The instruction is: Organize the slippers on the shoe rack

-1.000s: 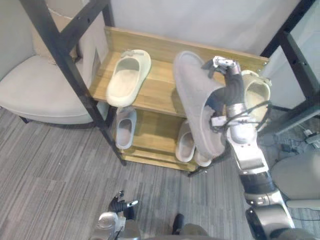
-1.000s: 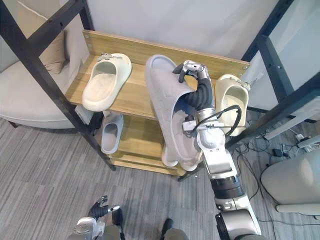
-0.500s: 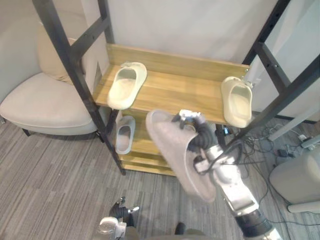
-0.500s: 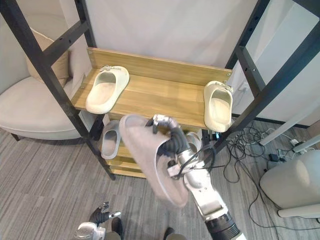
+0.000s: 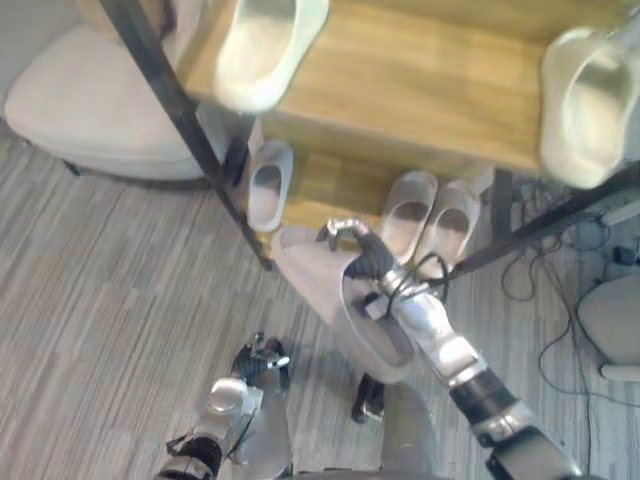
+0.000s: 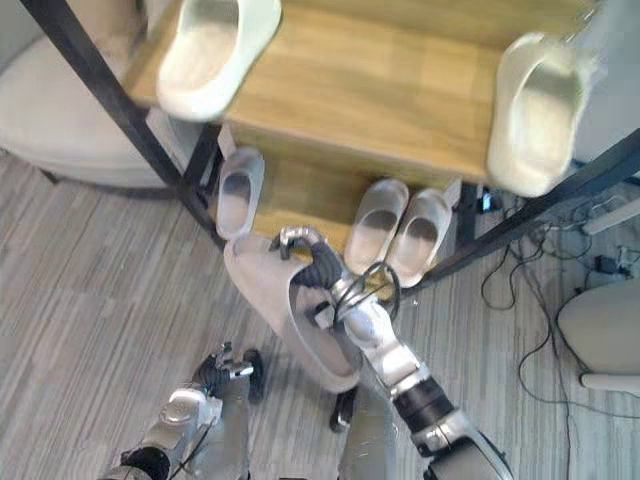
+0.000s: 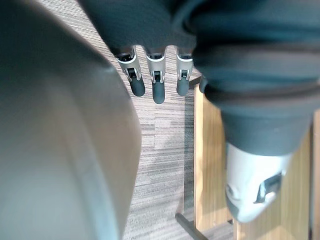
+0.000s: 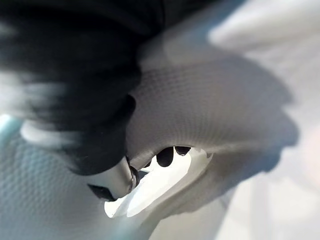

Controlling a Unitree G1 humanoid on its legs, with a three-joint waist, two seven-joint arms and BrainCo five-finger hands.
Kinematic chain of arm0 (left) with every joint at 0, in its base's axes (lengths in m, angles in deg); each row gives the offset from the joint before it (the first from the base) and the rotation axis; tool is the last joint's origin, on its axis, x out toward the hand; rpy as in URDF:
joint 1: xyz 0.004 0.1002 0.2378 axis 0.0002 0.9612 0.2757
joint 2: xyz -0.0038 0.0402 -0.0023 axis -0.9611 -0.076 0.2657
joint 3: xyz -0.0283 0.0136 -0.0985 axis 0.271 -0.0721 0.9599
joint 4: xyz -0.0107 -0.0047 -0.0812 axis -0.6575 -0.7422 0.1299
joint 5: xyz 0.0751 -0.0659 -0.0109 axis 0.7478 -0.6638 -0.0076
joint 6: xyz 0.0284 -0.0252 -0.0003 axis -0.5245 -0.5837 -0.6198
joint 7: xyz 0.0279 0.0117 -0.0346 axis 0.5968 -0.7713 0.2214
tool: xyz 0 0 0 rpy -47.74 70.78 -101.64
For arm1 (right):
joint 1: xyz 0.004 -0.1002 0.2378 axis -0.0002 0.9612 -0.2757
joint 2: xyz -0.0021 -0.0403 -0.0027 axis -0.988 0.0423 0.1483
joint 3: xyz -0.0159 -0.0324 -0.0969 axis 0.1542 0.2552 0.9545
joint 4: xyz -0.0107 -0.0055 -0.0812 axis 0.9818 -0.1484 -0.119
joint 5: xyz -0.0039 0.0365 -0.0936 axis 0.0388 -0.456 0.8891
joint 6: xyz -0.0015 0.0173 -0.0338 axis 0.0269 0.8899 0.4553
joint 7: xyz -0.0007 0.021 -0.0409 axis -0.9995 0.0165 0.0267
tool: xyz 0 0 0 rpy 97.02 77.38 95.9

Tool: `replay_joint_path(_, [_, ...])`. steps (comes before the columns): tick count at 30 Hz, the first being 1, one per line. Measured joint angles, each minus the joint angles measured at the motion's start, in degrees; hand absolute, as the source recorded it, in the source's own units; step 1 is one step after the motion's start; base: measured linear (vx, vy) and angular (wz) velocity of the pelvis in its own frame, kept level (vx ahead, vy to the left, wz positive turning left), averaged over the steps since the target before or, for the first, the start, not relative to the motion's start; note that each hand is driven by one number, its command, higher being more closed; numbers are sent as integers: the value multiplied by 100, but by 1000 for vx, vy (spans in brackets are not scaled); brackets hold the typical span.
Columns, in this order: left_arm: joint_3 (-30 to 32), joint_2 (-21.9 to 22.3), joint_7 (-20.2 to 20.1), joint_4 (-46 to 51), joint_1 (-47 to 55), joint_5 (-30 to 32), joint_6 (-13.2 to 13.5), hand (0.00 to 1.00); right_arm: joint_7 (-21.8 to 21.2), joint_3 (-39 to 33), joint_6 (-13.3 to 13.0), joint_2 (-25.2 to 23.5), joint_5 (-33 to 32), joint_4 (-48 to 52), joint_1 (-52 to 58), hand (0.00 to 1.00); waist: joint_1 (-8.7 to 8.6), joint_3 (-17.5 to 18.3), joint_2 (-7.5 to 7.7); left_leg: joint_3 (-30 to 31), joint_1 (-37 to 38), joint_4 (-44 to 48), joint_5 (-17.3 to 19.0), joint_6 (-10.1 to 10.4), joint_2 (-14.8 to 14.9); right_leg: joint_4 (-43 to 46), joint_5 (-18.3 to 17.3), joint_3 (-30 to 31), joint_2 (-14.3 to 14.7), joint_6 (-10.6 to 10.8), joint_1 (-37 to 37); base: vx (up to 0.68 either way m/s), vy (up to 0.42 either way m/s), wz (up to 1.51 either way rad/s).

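**Left eye view:** at mid-frame the right hand has its fingers curled round the upper of the grey slipper. The slipper hangs over the floor, low in front of the rack and resting on no shelf. Carried this low, it is probably headed for the bottom shelf. On the top shelf, one cream slipper lies upper left and its mate upper right, well apart, so that pair looks unsorted. The left hand hangs idle at lower left.

**Right eye view:** on the lower shelf a small slipper lies alone. A pair sits side by side to its right, with a gap between them and the single one.

**Left wrist view:** the left hand's fingers are straight and loose, with nothing in them.

**Right wrist view:** the strap arches close over the right hand, with dark fingertips tucked beneath it. This hooked hold likely leaves the sole free for setting down.
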State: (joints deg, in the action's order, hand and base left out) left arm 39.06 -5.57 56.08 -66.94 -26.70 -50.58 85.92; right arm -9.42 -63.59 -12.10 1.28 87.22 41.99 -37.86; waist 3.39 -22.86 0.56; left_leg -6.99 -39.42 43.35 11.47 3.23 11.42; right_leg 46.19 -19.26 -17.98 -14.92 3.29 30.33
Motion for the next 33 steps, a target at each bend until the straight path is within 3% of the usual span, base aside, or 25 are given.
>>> replay_joint_path(7, [640,42,214,791,-279,-322,90,0,736,-442,42,163,212,-1,-1270,100,22,-150,-62,303,-1872,1984,601,-196,33,2022,-713,196,-448,8,1680,-95,70,7])
replay_joint_path(14, [854,100,350,1491,-474,-448,279,0,1207,-741,150,235,491,-233,-2075,100,213,-167,-52,465,-3043,2874,815,-221,-6,2985,-1089,314,-663,57,2740,-44,44,5])
replay_joint_path(26, [909,200,539,1947,-672,-895,431,0,1809,-1084,576,425,488,-2197,-3616,100,442,-159,-53,590,-3899,3172,801,-190,-112,3390,-1276,251,-821,-12,3448,39,-11,7])
replay_joint_path(33, [868,223,549,1990,-718,-1055,444,0,2086,-1101,743,487,458,-3224,-4130,100,472,-73,-60,651,-4136,3165,787,-173,-186,3408,-1317,124,-917,-60,3592,47,2,6])
